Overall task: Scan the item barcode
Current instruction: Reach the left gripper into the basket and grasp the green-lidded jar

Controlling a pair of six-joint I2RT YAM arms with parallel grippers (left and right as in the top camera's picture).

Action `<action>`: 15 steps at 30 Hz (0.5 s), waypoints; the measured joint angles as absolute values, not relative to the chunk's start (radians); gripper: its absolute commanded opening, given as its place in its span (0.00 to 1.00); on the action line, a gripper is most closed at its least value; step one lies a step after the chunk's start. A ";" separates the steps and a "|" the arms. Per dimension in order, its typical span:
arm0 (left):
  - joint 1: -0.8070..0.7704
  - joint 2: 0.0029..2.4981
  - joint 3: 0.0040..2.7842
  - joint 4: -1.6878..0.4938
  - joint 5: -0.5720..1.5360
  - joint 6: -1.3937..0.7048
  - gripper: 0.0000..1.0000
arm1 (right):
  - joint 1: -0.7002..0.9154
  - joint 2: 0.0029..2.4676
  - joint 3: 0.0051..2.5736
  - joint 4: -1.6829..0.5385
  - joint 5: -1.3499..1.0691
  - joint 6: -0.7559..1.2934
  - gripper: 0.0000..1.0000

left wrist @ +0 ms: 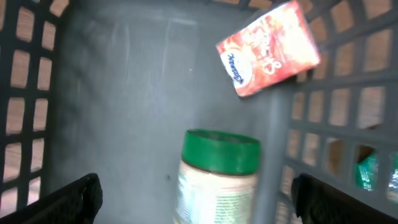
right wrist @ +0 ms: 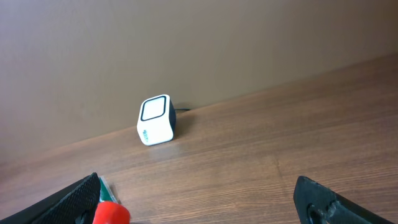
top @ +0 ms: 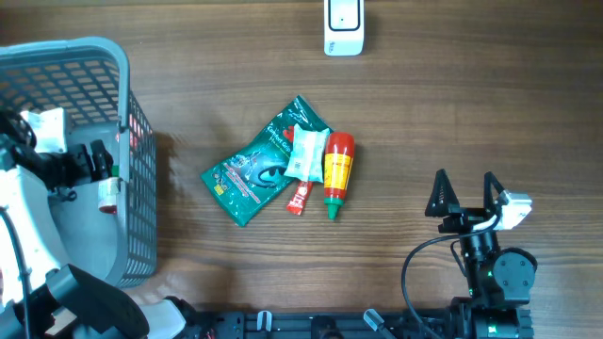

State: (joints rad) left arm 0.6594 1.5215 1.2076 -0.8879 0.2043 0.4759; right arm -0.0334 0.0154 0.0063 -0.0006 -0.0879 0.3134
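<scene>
Reaching down into the grey basket (top: 66, 49), the left arm is bent over the rim, and the left claw (left wrist: 199, 202) is spread wide and grips nothing, its fingers aimed at the basket floor. Right below this claw, between its fingers but clear of both, sits a jar with a green lid (left wrist: 219, 165). Further ahead and to the claw's right, a red packet (left wrist: 268, 48) rests against the mesh wall.

The right arm is folded low at the near edge of the surface (top: 471, 104). The right claw (top: 466, 188) points toward the far edge, equally wide and empty. Ahead of it and off to its left lies a small cluster. Nearest this claw is a red and yellow sauce bottle (top: 338, 169). A white and red sachet (top: 303, 158) lies just beside the bottle, overlapping a green pouch (top: 250, 174). The scanner (right wrist: 155, 119) stands well beyond the right claw, slightly to its left, against the back wall.
</scene>
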 measured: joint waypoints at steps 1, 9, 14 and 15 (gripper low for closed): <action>0.659 1.522 1.184 -0.858 0.202 0.489 1.00 | -0.033 0.015 0.006 -0.001 -0.088 0.313 1.00; 0.643 1.522 1.004 -0.666 0.238 0.550 1.00 | -0.033 0.015 0.006 -0.001 -0.088 0.313 1.00; 0.617 1.522 0.934 -0.601 0.249 0.575 1.00 | -0.033 0.015 0.006 -0.001 -0.088 0.313 1.00; 0.616 1.522 0.920 -0.591 0.250 0.579 1.00 | -0.033 0.015 0.006 -0.001 -0.088 0.313 1.00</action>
